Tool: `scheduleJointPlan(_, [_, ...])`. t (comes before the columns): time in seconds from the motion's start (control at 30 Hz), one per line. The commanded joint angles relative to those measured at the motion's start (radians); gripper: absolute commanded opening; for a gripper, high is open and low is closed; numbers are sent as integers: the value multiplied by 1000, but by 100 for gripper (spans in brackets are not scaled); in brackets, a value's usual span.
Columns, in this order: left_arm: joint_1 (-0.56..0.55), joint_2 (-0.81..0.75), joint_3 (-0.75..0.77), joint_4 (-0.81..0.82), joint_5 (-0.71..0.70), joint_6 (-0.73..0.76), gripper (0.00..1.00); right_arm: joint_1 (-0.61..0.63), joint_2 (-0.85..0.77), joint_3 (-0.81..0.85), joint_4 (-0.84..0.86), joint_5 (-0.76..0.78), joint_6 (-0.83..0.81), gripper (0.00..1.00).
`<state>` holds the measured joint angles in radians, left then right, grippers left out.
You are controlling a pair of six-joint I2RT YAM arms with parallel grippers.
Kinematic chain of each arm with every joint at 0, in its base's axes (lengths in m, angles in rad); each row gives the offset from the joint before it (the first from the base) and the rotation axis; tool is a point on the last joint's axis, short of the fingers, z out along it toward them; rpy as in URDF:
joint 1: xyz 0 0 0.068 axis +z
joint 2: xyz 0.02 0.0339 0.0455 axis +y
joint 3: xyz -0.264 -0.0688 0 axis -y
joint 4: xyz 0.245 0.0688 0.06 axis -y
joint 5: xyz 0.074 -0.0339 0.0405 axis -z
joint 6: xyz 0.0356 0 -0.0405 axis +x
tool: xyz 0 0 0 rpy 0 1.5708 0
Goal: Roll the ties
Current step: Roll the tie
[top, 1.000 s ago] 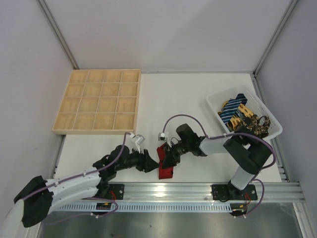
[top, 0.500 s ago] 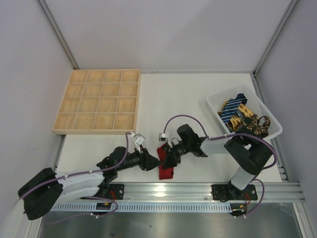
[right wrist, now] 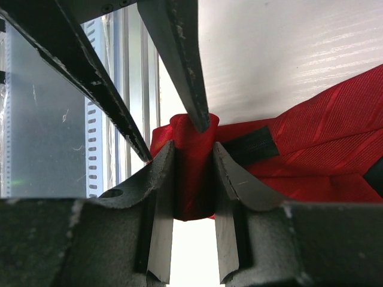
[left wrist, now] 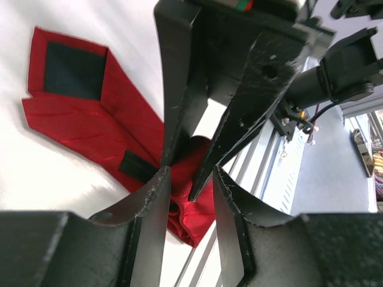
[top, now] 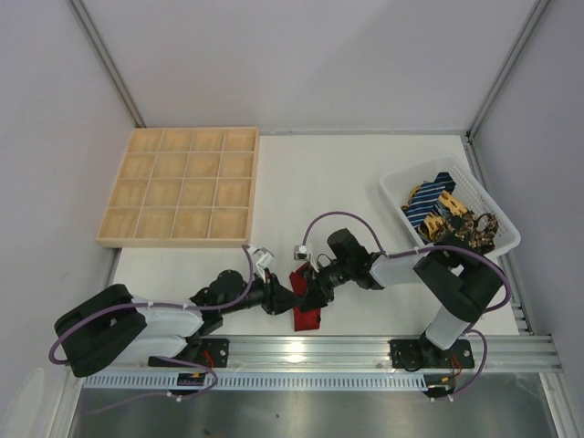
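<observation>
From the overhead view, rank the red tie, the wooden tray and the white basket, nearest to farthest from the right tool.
1. Red tie: pinched in the right tool, near the table's front edge.
2. White basket: back right, holding other ties.
3. Wooden tray: back left, slightly farther.

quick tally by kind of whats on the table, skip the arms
wooden grid tray: 1
white basket: 1
red tie: 1
ties heaped in the basket: tangled, cannot count
total: 3 countable things
</observation>
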<state>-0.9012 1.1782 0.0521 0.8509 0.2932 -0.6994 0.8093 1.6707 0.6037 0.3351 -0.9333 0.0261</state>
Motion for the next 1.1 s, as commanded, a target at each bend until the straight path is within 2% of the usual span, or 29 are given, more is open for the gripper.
scheduleJointPlan(0.0, [-7,1,-44,126,11,15,38,-4,-26,-7,27,-18,-15,0])
scheduleJointPlan(0.13, [-7,12,-80,129,21,11,33,-5,-23,-7,30,-18,-14,0])
scheduleJointPlan(0.37, [-8,58,-127,204,38,-28,42,-7,-25,-7,30,-21,-15,0])
scheduleJointPlan(0.7, [-10,34,-164,179,34,-45,37,-7,-23,-5,25,-22,-20,0])
scheduleJointPlan(0.77, [-10,11,-159,122,32,-41,39,-9,-20,-2,24,-22,-22,0])
scheduleJointPlan(0.9, [-10,-92,-144,-39,-3,-37,50,-9,-19,-1,24,-22,-20,0])
scheduleJointPlan(1.07, [-13,-346,-115,-359,-83,4,50,-7,-32,-5,25,-21,-23,0])
